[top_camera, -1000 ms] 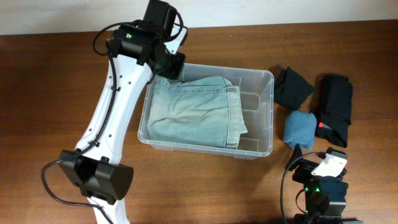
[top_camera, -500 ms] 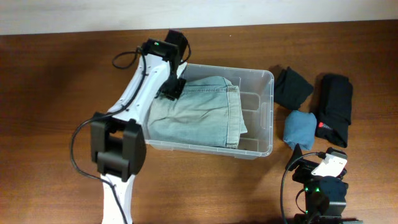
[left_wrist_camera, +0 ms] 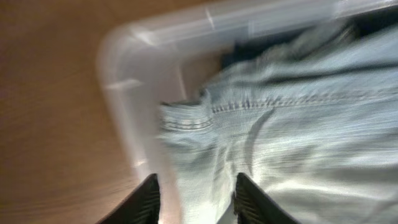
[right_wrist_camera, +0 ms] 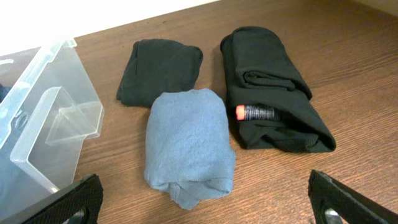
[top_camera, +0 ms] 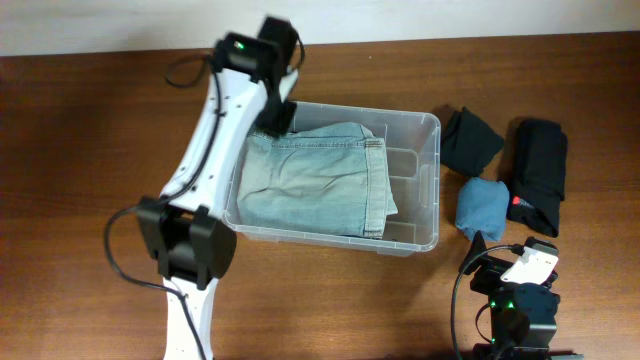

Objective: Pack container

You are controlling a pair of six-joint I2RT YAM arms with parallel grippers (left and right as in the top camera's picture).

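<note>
well, we judge the step to be settling the folded jeans (top_camera: 315, 180) into the container (top_camera: 400, 113), which sits on the table with denim filling its left side. the left gripper (left_wrist_camera: 198, 199) hangs over the container's far-left corner, jaws apart and empty. we should press the waistband flat, clear of the rim, leaving the container's right strip free. right of the container lie a blue folded cloth (right_wrist_camera: 186, 140), black folded cloth (right_wrist_camera: 158, 71) and black roll (right_wrist_camera: 270, 115); the right gripper (right_wrist_camera: 202, 211) rests there, jaws wide.

Motion blur smears the left wrist view: beyond the left gripper (left_wrist_camera: 198, 202), whose fingers (left_wrist_camera: 148, 200) the bottom edge crops, the container (left_wrist_camera: 124, 81) and jeans (left_wrist_camera: 298, 143) lose detail. Ahead of the right gripper (right_wrist_camera: 208, 208), fingers (right_wrist_camera: 74, 202) likewise cropped, a red label (right_wrist_camera: 255, 112) is unreadable.
</note>
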